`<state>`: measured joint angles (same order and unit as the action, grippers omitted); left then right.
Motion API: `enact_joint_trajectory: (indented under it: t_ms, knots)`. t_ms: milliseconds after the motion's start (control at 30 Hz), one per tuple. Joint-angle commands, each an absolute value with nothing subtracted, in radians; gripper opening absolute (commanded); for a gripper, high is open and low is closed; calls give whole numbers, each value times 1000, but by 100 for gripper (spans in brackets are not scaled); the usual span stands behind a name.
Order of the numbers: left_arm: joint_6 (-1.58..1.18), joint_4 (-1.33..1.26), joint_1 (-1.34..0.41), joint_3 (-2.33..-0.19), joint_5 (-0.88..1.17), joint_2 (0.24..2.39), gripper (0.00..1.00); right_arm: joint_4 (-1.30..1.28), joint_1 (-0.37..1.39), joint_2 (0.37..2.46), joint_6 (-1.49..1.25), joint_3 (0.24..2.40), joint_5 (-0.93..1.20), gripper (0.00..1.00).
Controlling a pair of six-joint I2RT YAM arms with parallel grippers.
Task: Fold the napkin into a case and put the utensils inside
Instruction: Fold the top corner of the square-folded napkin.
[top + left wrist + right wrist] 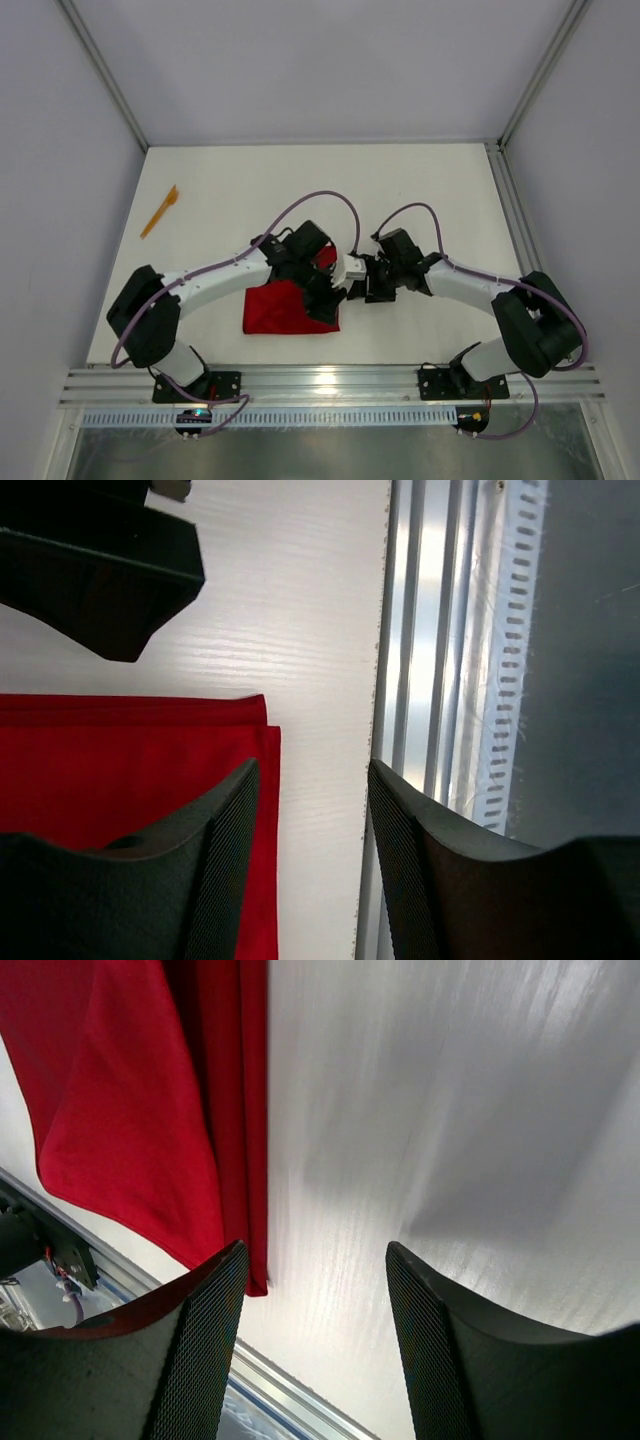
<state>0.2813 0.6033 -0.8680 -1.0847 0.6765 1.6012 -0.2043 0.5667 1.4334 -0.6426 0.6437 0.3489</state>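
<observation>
The red napkin (pixel 283 307) lies folded flat near the table's front edge, layered edges showing in the left wrist view (pixel 120 760) and the right wrist view (pixel 130 1090). My left gripper (pixel 326 297) is open and empty, raised over the napkin's right edge; in its own view (pixel 312 810) one finger is over the cloth, the other over bare table. My right gripper (pixel 353 287) is open and empty just right of the napkin, its jaws over bare table (pixel 315 1265). One orange utensil (pixel 160 211) lies far left. No other utensil shows.
The white table (pixel 430 200) ends at a metal rail (pixel 330 382) along the front, close to the napkin's near edge (pixel 420 680). Grey walls stand on the left, back and right. The two grippers are almost touching each other at mid-table.
</observation>
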Motion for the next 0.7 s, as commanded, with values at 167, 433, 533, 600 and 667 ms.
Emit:
enact_joint_trajectory:
  t_ms: [167, 433, 533, 600, 667]
  knots:
    - [314, 854, -680, -1132, 332, 1442, 44, -311, 653, 1393, -533, 778, 305, 53]
    - [393, 881, -535, -931, 134, 1382, 41, -317, 609, 1495, -463, 1001, 321, 54]
    - [393, 858, -549, -901, 126, 1382, 43, -406, 595, 1635, -393, 1159, 321, 57]
    - [388, 861, -560, -897, 153, 1378, 43, -420, 588, 1707, -371, 1206, 307, 58]
    - [387, 865, -571, -896, 160, 1370, 43, -445, 578, 1753, -339, 1275, 311, 56]
